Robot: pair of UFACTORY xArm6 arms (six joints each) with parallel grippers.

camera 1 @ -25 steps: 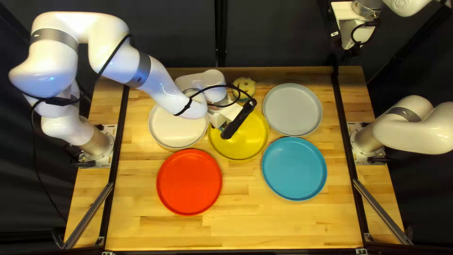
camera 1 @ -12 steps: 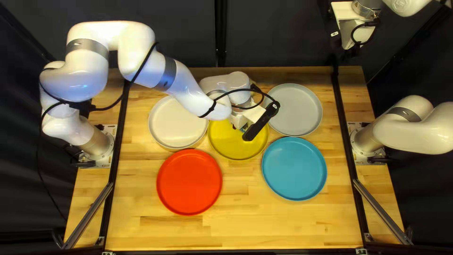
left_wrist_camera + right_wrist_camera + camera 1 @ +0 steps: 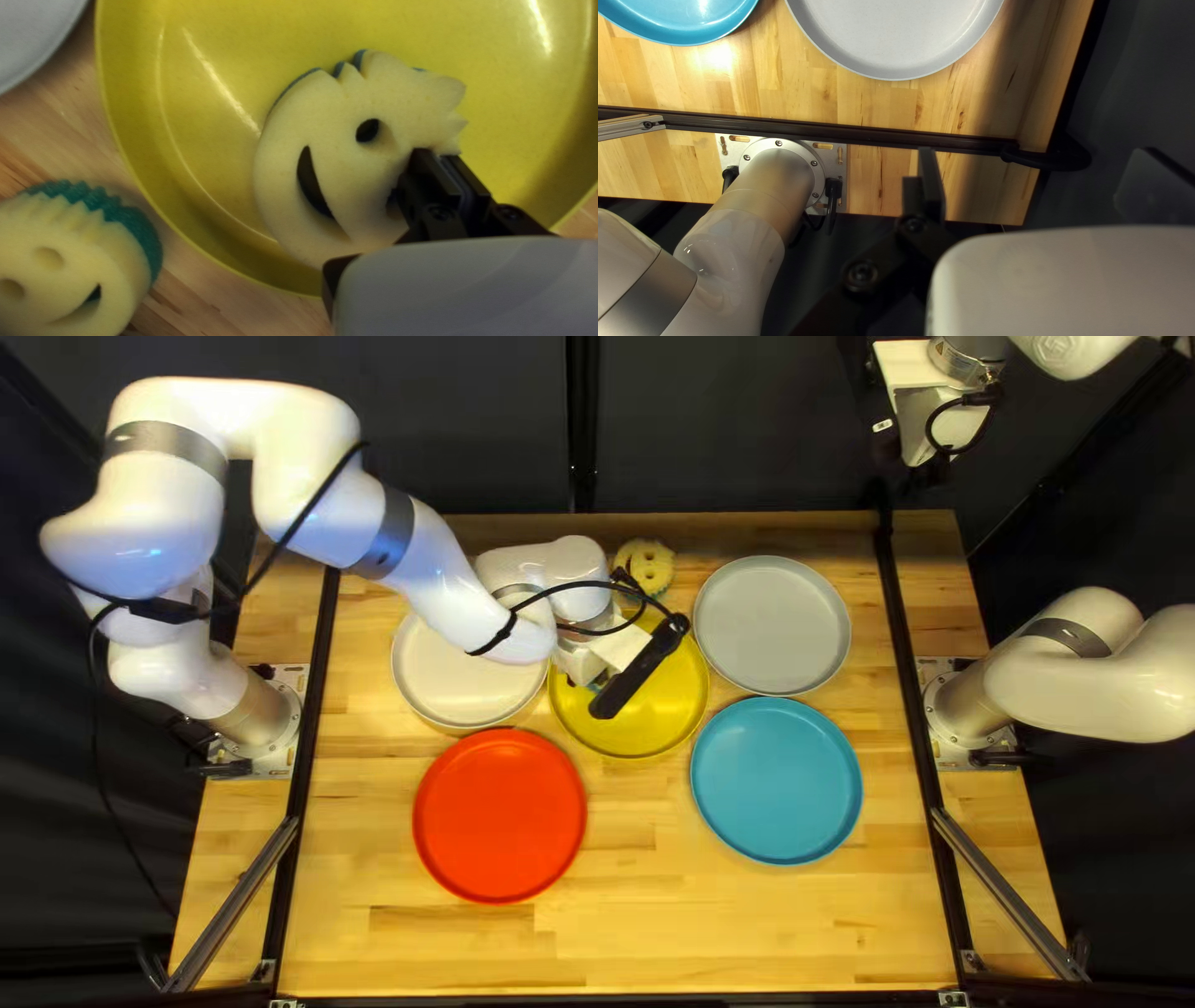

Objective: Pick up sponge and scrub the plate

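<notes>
Above the yellow plate (image 3: 666, 709), the left gripper (image 3: 608, 655) is caught in the top left view, its fingertips hidden by its own arm. The plate is flanked by a white plate (image 3: 454, 678) and a grey plate (image 3: 772, 625); nearer the camera, a red plate (image 3: 498, 815) and a blue plate (image 3: 774, 780) are seen. Near the yellow plate's far rim, a spare sponge (image 3: 645, 568) is set on the wooden table (image 3: 722, 933). At the top right, the right gripper (image 3: 919, 417) is held up before the dark curtain (image 3: 747, 423).

In the left wrist view, the left gripper is shown with its fingers (image 3: 430, 174) drawn close together, clamped on the pale yellow sponge (image 3: 349, 149) near one edge. The sponge is positioned over the yellow plate, its cut-out eye and mouth exposed and a blue layer glimpsed beneath; such detail is masked by the arm in the top left view. Cut-out features and a teal backing are also revealed on the spare sponge, outside the plate.

In the right wrist view, the right gripper's fingers (image 3: 931, 183) are spread wide apart, with nothing gripped. Parts of the blue and grey plates are captured beyond, along with the right arm's bolted base (image 3: 831, 168).
</notes>
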